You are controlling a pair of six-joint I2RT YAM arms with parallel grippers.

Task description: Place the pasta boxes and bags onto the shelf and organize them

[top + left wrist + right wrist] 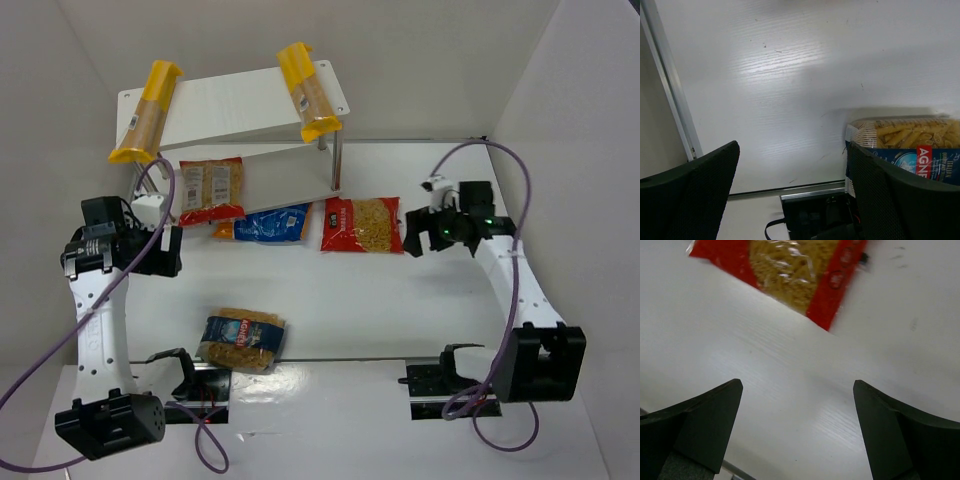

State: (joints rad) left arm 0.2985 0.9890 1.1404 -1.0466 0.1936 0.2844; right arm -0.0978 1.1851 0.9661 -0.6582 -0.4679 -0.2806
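The white shelf (232, 102) stands at the back. Two pasta boxes lie on its top board, one at the left end (148, 112) and one at the right end (308, 92). A red bag (211, 188) rests on the lower board. A blue bag (265, 224) lies at that board's front edge. Another red bag (361, 224) (790, 270) lies on the table, just left of my open right gripper (413, 232) (797, 405). A second blue bag (241, 340) (910, 142) lies near the front edge. My left gripper (165, 255) (792, 190) hangs open and empty, left of the shelf's front.
Two black stands (195, 380) (435, 378) sit on the metal rail along the near edge, and one shows low in the left wrist view (815, 215). White walls enclose the table on the left, back and right. Purple cables (510, 160) loop from both arms.
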